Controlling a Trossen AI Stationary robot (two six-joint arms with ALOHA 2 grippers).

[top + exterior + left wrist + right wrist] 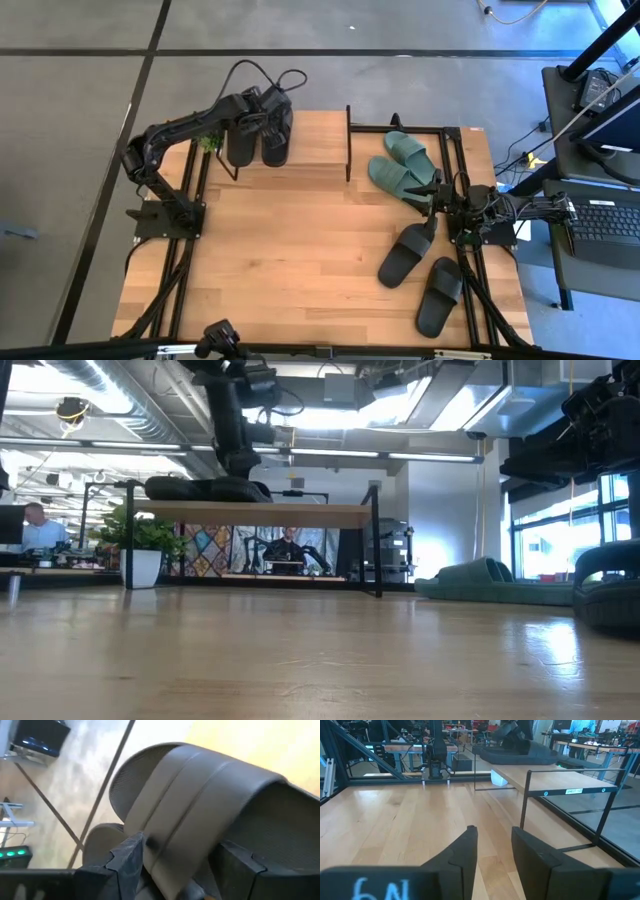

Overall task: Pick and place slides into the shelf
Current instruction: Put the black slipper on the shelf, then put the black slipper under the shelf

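A: Item one, your far left?

B: Left arm, elbow bent, reaching over the shelf [300, 150]. Your left gripper [262, 112] sits above its light wooden top board, fingers [131, 860] clamped on the wide ribbed strap of a black slide [276, 135]. A second black slide [240, 140] lies just beside it on the board.

A: Shelf build?

B: Flat pale board on thin black metal posts, seen from table height.

A: Moving right?

B: Two teal-green slides [403, 165], matte rubber, side by side on the table just right of the shelf. Nearer you, two black slides [405, 256] [440, 296] lying apart on the wood.

A: Far right?

B: Right arm stretched low across the table edge; your right gripper [437, 198] sits between the teal pair and the black ones, fingers [462, 851] parted, holding nothing
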